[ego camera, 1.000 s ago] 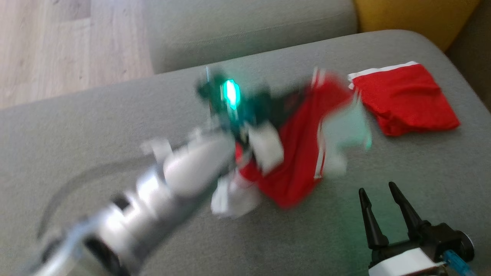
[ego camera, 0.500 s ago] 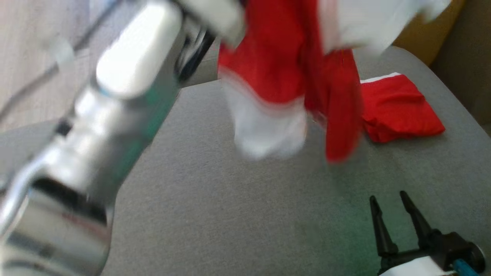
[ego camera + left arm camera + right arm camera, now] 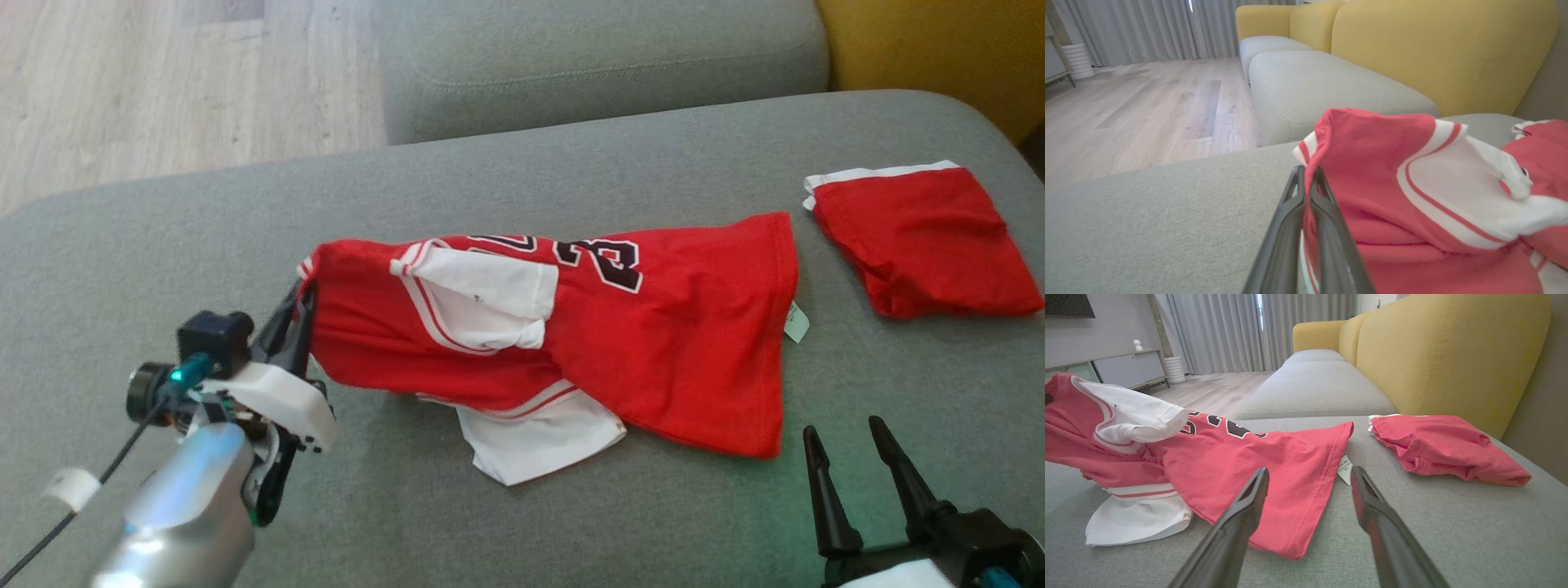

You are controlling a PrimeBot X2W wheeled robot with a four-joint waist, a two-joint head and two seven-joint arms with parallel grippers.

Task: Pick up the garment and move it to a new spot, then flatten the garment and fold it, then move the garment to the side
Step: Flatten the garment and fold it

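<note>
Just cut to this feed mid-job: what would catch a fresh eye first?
The red jersey sprawls across the middle of the grey sofa cushion, its left end pinched up by the shut left hand. To its right lies a folded red garment, and the right hand hangs open at lower right, holding nothing.

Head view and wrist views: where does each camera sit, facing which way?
Head view: from the head, down onto the jersey on the grey seat; left hand, right hand at the bottom.
Left wrist view: along the shut left hand gripping the jersey, toward the floor.
Right wrist view: low, through the open right hand, facing the jersey.
All share the jersey.
</note>
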